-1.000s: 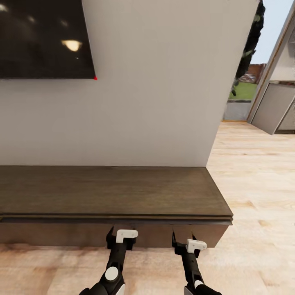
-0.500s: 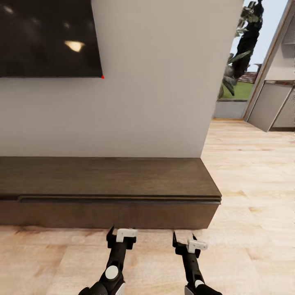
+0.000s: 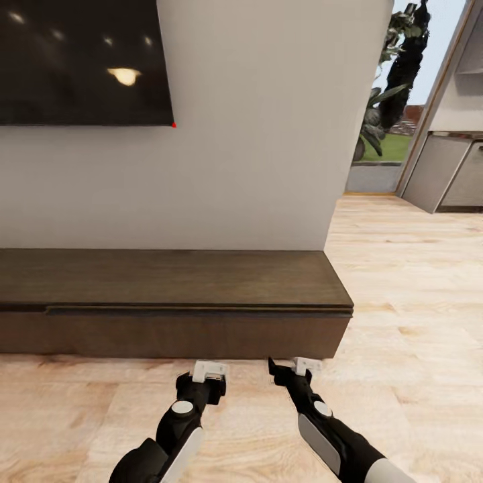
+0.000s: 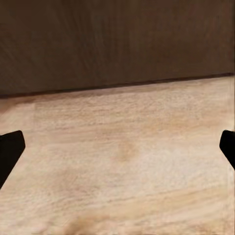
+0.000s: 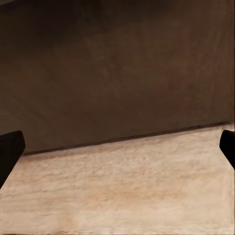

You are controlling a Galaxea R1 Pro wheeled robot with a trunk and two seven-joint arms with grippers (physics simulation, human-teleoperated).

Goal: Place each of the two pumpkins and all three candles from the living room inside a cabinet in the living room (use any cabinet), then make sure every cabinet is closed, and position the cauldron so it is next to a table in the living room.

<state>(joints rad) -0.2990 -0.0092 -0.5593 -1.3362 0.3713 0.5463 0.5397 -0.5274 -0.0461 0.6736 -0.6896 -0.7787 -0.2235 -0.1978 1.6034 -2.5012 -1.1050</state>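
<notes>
Dark brown wood forms the cabinet (image 3: 174, 295), a long low unit set against the white wall (image 3: 268, 134) below a black screen (image 3: 80, 60). In the head view its drawer fronts sit flush and shut. The left gripper (image 3: 209, 373) and right gripper (image 3: 290, 367) hover low over the pale wood floor (image 3: 402, 302), just short of the cabinet's front and apart from it.

Left wrist view: the cabinet front (image 4: 117, 44) meets the floor (image 4: 122, 161). One dark fingertip (image 4: 10, 149) shows at each side edge, spread wide, with nothing between.

Right wrist view: the cabinet front (image 5: 117, 73) stands close above the floor (image 5: 127, 181). The fingertips (image 5: 9, 147) are likewise spread wide and hold nothing.
</notes>
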